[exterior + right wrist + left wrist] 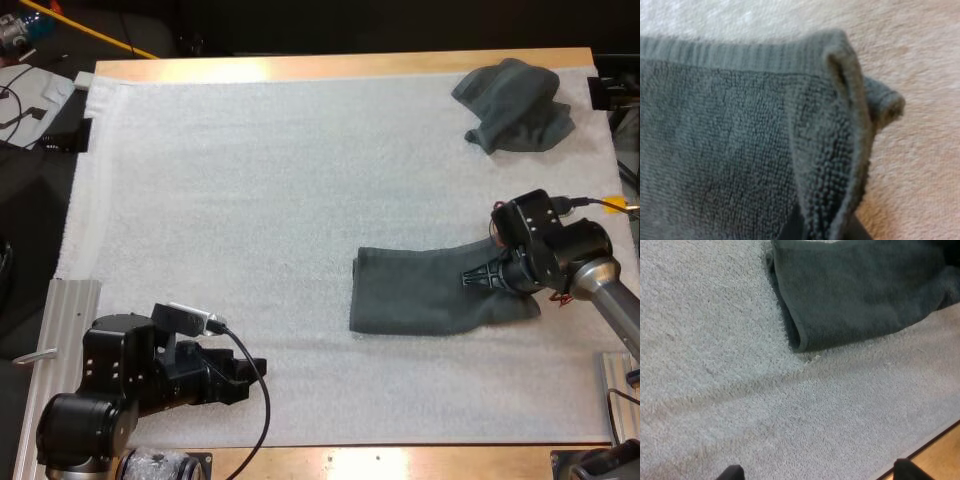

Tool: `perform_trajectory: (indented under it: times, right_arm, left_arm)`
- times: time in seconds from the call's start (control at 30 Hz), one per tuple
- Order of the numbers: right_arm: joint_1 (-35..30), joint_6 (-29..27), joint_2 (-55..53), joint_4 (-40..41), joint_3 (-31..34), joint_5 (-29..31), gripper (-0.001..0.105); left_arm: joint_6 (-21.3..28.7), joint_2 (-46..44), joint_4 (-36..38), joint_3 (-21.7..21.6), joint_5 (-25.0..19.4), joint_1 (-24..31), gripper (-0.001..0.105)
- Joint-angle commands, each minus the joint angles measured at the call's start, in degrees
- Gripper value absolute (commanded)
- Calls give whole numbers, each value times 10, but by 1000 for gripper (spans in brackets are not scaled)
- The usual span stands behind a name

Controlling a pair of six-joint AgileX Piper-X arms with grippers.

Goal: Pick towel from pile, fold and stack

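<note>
currently right gripper (478, 277) pinches a thin ridge of folded towel (425, 292) at right edge of mat (250, 200); layers may slip or bunch if pulled. left gripper (250, 375) released, idle.

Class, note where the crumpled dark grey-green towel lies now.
High view: the crumpled dark grey-green towel sits at the far right corner of the white mat, apart from the flat dark grey-green towel gripped by the right pincer.

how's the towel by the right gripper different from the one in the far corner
The near towel lies spread flat; the far towel is crumpled in a heap. The right gripper pinches the near towel's edge; the far towel lies untouched. Both are dark grey-green, on the white mat.
</note>
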Motion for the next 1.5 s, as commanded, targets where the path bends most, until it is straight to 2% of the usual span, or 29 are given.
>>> perform_trajectory:
  times: [0.0, 0.07, 0.17, 0.23, 0.3, 0.47, 0.6, 0.7, 0.9, 0.97, 1.0, 1.07, 1.17, 1.2, 1.37, 1.47]
  right_arm:
    - [0, 9, -4, 12, -14, 6, 0]
    - [1, 1, -7, 11, -7, 5, 0]
    - [53, 94, -2, -17, -16, -88, 0]
    - [74, 132, 7, -42, -17, -115, 0]
    - [110, 202, 38, -96, -19, -158, 0]
    - [143, 287, 96, -173, -23, -206, 0]
    - [150, 324, 126, -211, -25, -227, 0]
    - [149, 316, 121, -204, -22, -222, 0]
    - [159, 342, 149, -236, -22, -240, 1]
    - [159, 342, 153, -240, -21, -242, 7]
    - [159, 341, 152, -242, -22, -244, 14]
    - [160, 343, 153, -248, -23, -252, 31]
    - [157, 336, 147, -256, -23, -274, 64]
    - [157, 333, 145, -260, -23, -285, 70]
    - [160, 329, 138, -274, -22, -324, 69]
    - [164, 337, 140, -273, -22, -320, 66]
  left_arm:
    - [2, -3, -4, -3, 9, -4, 58]
    - [2, -1, 0, -3, 8, -2, 58]
    - [2, -3, 0, -3, 10, -3, 58]
    - [1, -2, 0, -3, 13, -3, 58]
    - [1, -3, 0, -3, 16, -5, 58]
    - [1, -2, 2, -3, 21, -8, 58]
    - [2, 0, 3, -3, 24, -9, 58]
    - [0, -2, 4, -3, 21, -9, 58]
    - [0, -1, 5, -3, 26, -10, 58]
    - [0, -1, 6, -3, 27, -10, 58]
    - [1, 0, 5, -3, 28, -9, 58]
    - [0, -1, 5, -3, 30, -10, 58]
    - [1, -2, 5, -4, 30, -10, 59]
    - [0, -2, 5, -4, 30, -10, 59]
    - [1, -2, 5, -3, 28, -10, 59]
    - [1, -3, 4, -3, 26, -8, 58]
